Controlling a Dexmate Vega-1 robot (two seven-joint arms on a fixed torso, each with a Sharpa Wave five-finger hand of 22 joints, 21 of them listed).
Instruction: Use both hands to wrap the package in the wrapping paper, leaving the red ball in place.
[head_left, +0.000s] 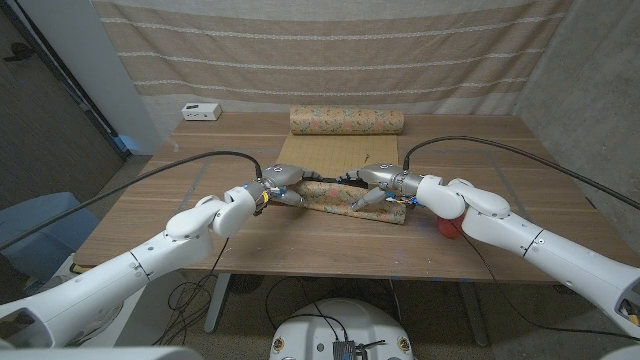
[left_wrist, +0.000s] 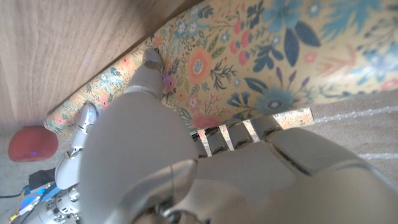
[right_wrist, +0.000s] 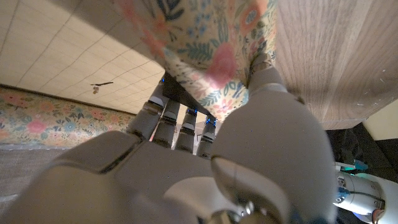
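From the head view we see the left hand (head_left: 283, 183) and right hand (head_left: 380, 186) gripping the wrapping paper (head_left: 330, 158) folded over the package (head_left: 345, 199) at the table (head_left: 200, 240) centre; the red ball (head_left: 449, 229) sits near the right forearm. In the left wrist view, fingers (left_wrist: 152, 62) press the floral paper, the ball (left_wrist: 31, 143) beyond. In the right wrist view, the hand (right_wrist: 205, 155) pinches a raised paper flap (right_wrist: 205, 56).

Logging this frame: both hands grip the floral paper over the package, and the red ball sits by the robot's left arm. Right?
Not quite. The red ball sits beside the right arm, as the head view shows. The left hand and right hand do grip the floral wrapping paper over the package.
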